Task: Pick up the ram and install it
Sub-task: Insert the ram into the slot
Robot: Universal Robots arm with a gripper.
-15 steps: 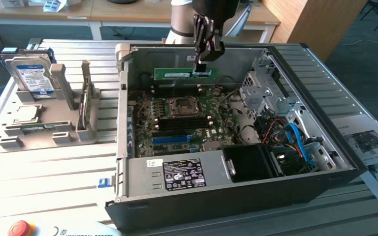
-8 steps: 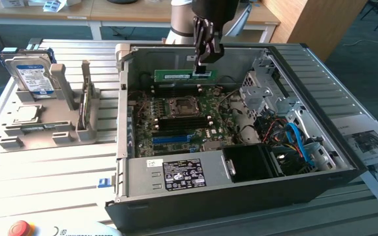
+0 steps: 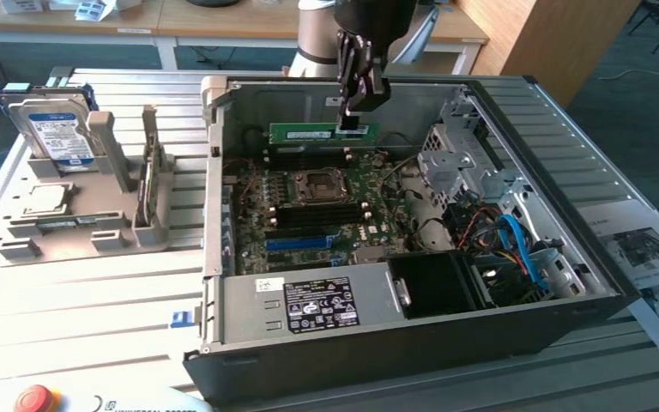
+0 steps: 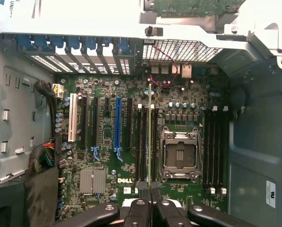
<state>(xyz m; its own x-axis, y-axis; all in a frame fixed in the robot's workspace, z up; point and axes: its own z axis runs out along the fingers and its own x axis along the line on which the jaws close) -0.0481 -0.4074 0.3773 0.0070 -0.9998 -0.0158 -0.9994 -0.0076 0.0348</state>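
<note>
The ram (image 3: 305, 133) is a long green stick held level on its edge inside the open computer case (image 3: 604, 283). My gripper (image 3: 353, 123) comes down from above and is shut on the stick's end at the exterior view's right. The stick hangs well above the black memory slots (image 3: 306, 154) on the near side of the processor socket (image 3: 318, 184). In the wrist view the ram (image 4: 150, 132) shows edge-on as a thin line over the slots (image 4: 141, 142) beside the socket (image 4: 179, 153), with my gripper (image 4: 150, 208) closed around its near end. It does not touch a slot.
A grey holder (image 3: 66, 227) at the exterior view's left carries a blue-labelled hard drive (image 3: 57, 129) and a small silver processor chip (image 3: 45, 199). Inside the case are the power supply (image 3: 318, 305), drive cage (image 3: 456, 163) and blue cables (image 3: 518, 245). A red button (image 3: 34, 399) sits at the front.
</note>
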